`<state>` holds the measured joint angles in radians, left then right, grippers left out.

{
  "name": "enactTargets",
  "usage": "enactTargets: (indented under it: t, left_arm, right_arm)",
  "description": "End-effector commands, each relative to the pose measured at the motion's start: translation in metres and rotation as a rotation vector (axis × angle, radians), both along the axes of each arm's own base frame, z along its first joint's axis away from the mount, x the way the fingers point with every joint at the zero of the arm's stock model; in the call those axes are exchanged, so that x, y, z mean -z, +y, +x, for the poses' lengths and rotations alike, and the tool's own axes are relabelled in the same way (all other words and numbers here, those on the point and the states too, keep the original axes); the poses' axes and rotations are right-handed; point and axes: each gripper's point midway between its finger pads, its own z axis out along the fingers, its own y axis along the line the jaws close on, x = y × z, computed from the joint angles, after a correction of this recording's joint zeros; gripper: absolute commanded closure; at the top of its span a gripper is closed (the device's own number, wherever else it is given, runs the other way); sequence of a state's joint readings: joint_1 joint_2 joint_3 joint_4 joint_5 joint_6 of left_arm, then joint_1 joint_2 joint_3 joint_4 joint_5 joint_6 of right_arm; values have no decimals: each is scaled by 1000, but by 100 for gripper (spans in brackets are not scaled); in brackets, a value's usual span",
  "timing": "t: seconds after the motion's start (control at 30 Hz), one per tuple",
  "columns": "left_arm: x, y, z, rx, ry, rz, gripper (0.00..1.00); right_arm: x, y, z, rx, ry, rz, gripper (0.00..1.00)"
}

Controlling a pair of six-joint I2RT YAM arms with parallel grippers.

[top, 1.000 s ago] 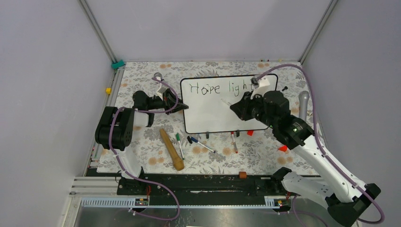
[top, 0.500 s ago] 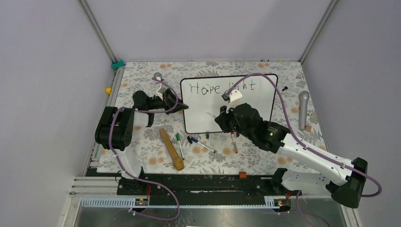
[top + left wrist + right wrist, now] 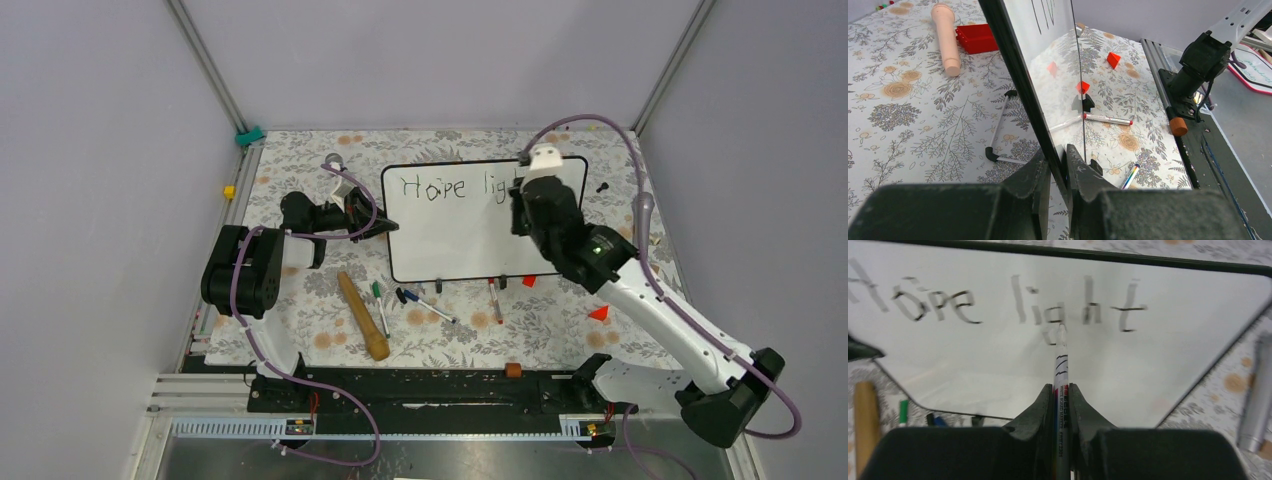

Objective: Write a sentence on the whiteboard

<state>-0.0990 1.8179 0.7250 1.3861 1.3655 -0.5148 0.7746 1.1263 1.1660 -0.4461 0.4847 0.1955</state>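
The whiteboard [image 3: 450, 240] stands tilted at mid table. On its top line it reads "Hope light" [image 3: 998, 305]; in the top view [image 3: 440, 187] my right arm hides the end of it. My left gripper [image 3: 385, 226] is shut on the board's left black frame [image 3: 1018, 75], its jaws [image 3: 1058, 157] pinching the edge. My right gripper [image 3: 520, 205] is shut on a whiteboard marker [image 3: 1061, 360] and sits over the board's top right. The marker tip is at the surface between the "g" and "h". I cannot tell if it touches.
In front of the board lie a wooden stick [image 3: 362, 316], several markers [image 3: 425, 305] and small red pieces [image 3: 598, 313]. A grey microphone [image 3: 642, 215] lies right of the board. A pink microphone [image 3: 945, 37] and a red block [image 3: 975, 37] lie behind it.
My right arm swung down and left across the board half a second ago. It has now come back up to the top right, over "light". The left arm and board have not moved.
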Motion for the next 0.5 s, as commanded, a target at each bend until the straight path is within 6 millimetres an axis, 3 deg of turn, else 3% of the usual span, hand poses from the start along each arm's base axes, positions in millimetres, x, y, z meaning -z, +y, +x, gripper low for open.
enactTargets:
  t: [0.0,0.17,0.47]
  left_arm:
    - [-6,0,-3,29,-215,13,100]
    - [-6,0,-2,30,-210,13,100]
    - [-7,0,-2,32,-211,14,100]
  right_arm:
    - [-36,-59,5,155,-76,38,100]
    - [-45,-90,5,228,-52,87,100]
    - [-35,-72,8,156,6,125,100]
